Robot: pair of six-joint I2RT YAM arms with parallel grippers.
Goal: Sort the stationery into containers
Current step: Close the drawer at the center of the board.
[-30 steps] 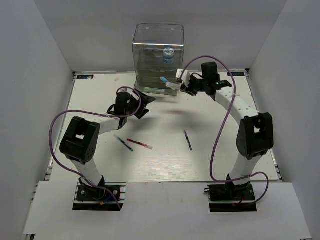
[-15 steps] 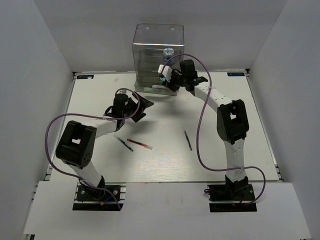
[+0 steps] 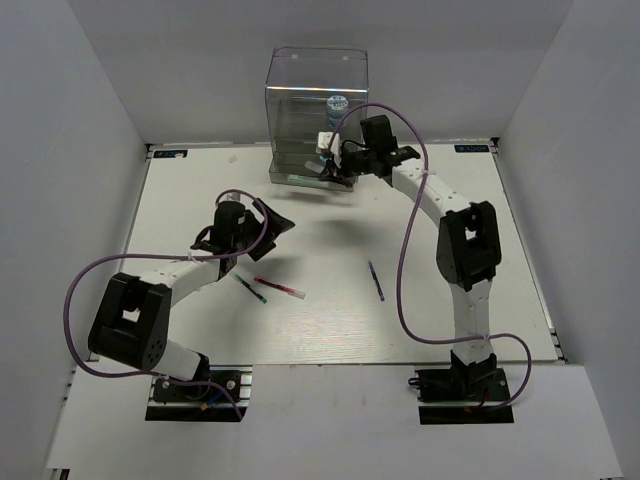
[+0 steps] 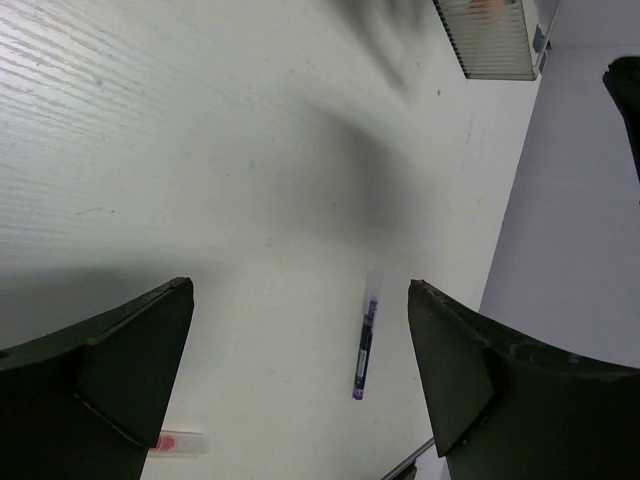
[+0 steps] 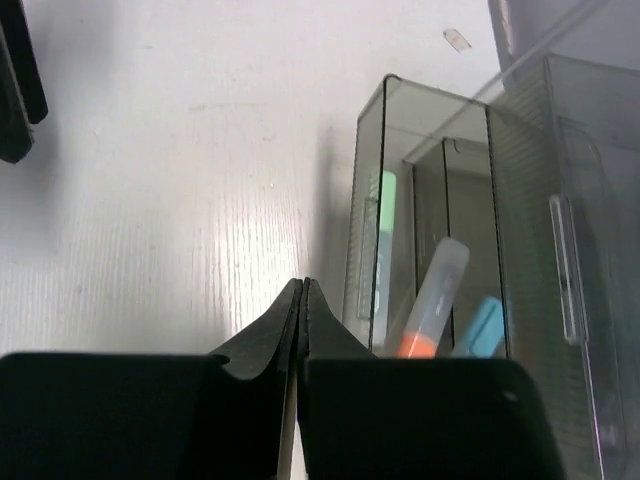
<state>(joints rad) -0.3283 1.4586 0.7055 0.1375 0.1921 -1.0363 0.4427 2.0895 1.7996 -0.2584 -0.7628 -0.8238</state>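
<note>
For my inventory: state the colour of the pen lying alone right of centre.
The pen is dark purple; clearest in left wrist view.

Wide-spread claw (image 4: 300, 288) over white table (image 4: 200, 150), dark pen (image 4: 364, 350) between, perhaps a red tip (image 4: 165, 441) lower left.

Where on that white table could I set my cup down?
Bare patches on the table: the far left corner beside the clear cabinet; the strip between the red pen and dark pen; the far right corner beyond the right arm. Crowded before the cabinet, around the right pincer and left pincer.
</note>
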